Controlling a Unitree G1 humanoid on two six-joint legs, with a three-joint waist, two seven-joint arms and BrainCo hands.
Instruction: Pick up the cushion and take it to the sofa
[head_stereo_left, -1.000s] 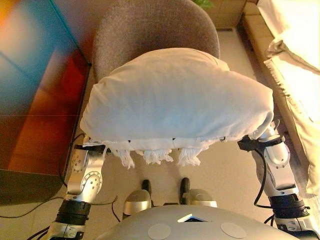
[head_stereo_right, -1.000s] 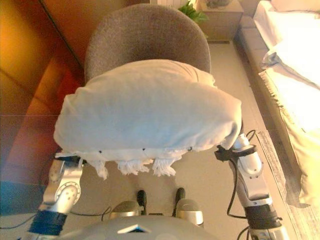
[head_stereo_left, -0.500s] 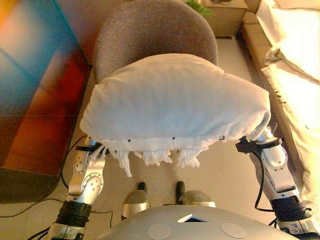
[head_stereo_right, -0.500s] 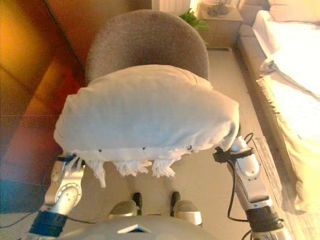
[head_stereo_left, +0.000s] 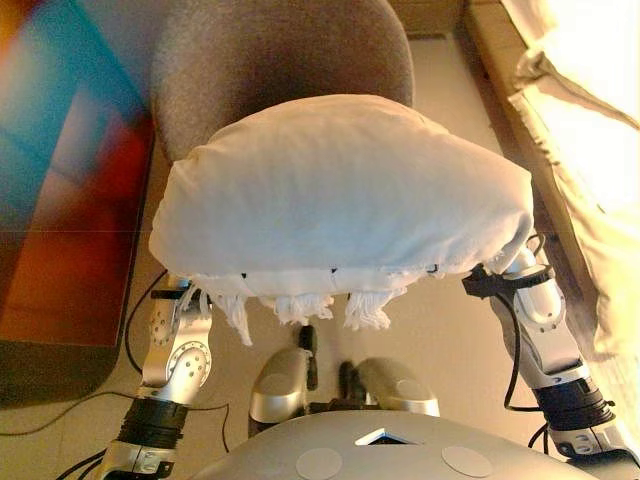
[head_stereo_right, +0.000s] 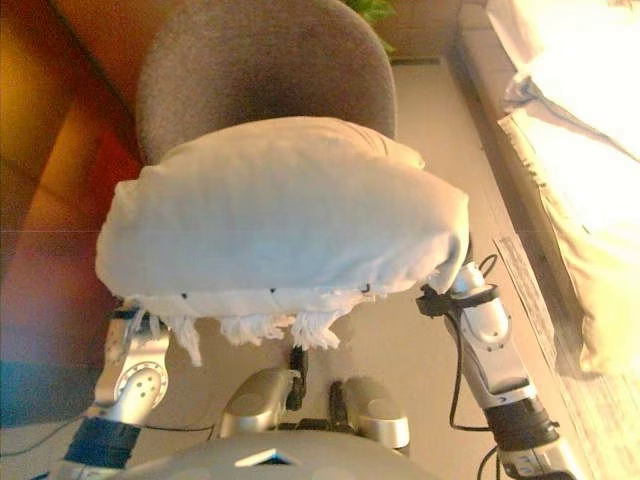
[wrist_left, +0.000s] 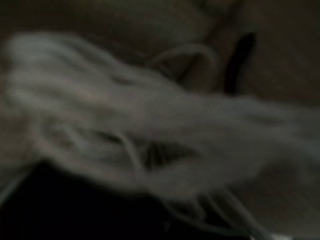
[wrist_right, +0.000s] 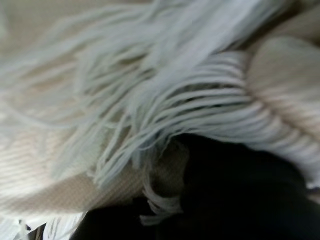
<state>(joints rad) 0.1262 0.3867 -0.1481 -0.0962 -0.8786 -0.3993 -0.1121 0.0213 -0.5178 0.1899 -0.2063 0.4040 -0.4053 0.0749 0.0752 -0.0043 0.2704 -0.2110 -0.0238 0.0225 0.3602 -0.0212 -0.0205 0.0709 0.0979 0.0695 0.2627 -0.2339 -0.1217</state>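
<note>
A big white cushion (head_stereo_left: 340, 190) with a fringe of tassels (head_stereo_left: 300, 305) along its near edge is held up off the floor between my two arms. My left wrist (head_stereo_left: 172, 318) goes in under its left corner and my right wrist (head_stereo_left: 525, 290) under its right corner. Both hands are hidden beneath the cushion. The left wrist view shows only tassel threads (wrist_left: 150, 125) from very close, and the right wrist view shows tassels (wrist_right: 165, 95) and woven cushion cloth (wrist_right: 45, 165).
A grey round-backed chair (head_stereo_left: 270, 60) stands right behind the cushion. A sofa with a pale cover (head_stereo_left: 590, 150) runs along the right side. A dark glossy cabinet (head_stereo_left: 60, 200) stands on the left. A green plant (head_stereo_right: 365, 8) shows at the far end.
The whole picture has shifted, so the camera has moved: chair and sofa now sit differently in view. The cushion stays held between both arms as before.
</note>
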